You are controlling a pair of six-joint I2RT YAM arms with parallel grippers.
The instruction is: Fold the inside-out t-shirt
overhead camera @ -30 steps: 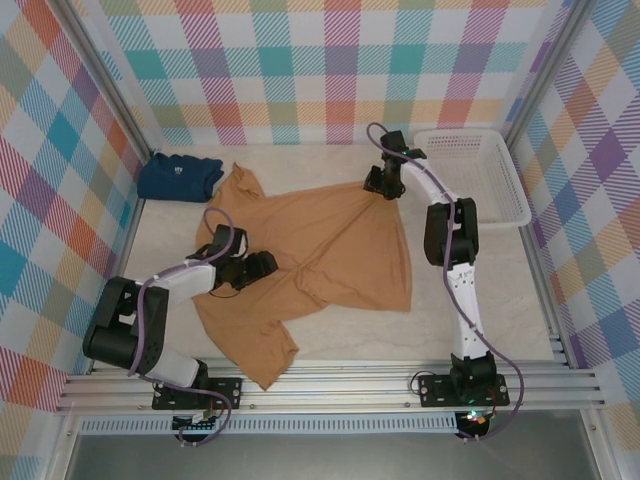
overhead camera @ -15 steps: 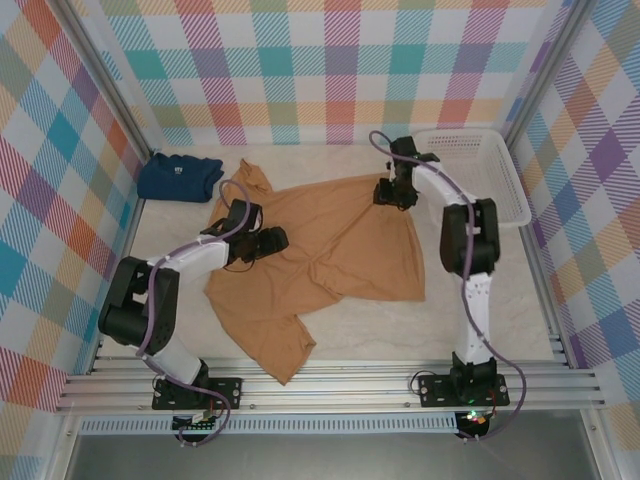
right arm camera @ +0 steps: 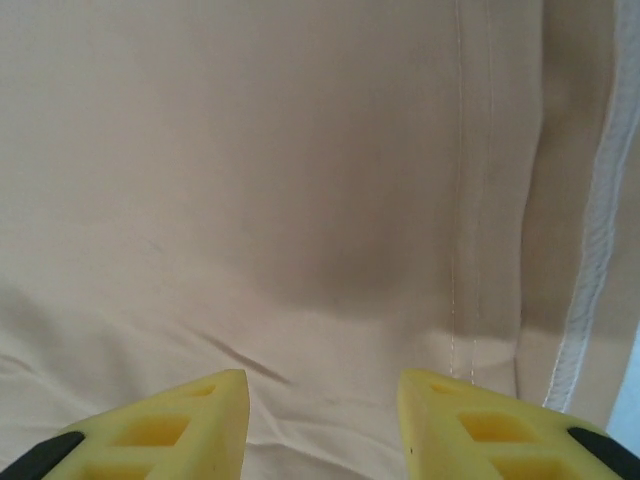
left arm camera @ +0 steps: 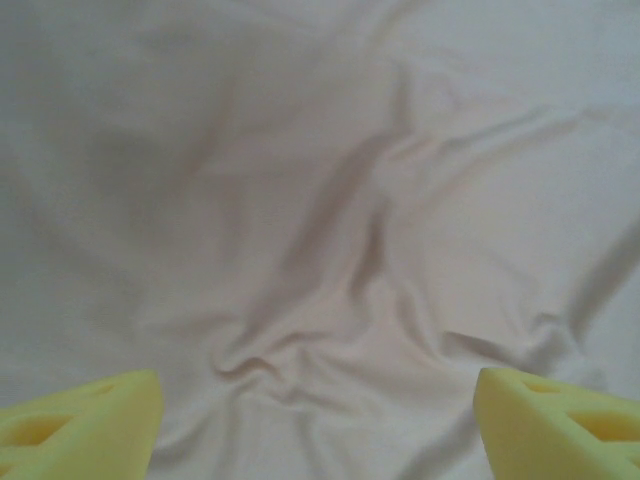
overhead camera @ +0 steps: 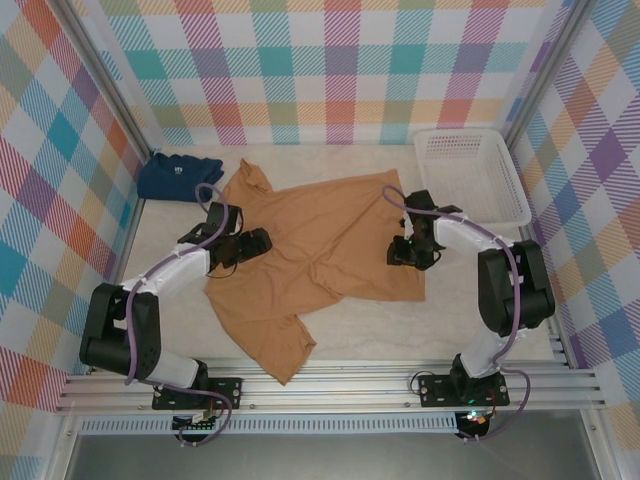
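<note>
The inside-out t-shirt point(overhead camera: 320, 235) lies spread and wrinkled across the middle of the table, tan, with one sleeve toward the near edge. My left gripper point(overhead camera: 260, 242) hovers over its left part. In the left wrist view that gripper point(left arm camera: 318, 425) is open, its yellow fingertips point(left arm camera: 85, 425) far apart over rumpled cloth point(left arm camera: 330, 250). My right gripper point(overhead camera: 398, 252) hovers over the shirt's right part. Its jaws point(right arm camera: 322, 430) are open, with flat cloth point(right arm camera: 280, 180) below and nothing pinched. A stitched hem edge point(right arm camera: 592, 260) runs down the right of that view.
A folded navy-blue shirt point(overhead camera: 180, 175) lies at the back left by the wall. A white plastic basket point(overhead camera: 470, 172) stands at the back right. Checked walls close three sides, and a metal rail point(overhead camera: 330, 385) runs along the near edge.
My right gripper left the shirt's far right corner and came nearer, over the right part. The shirt shifted right. My left gripper's jaws opened wider and it drew slightly left.
</note>
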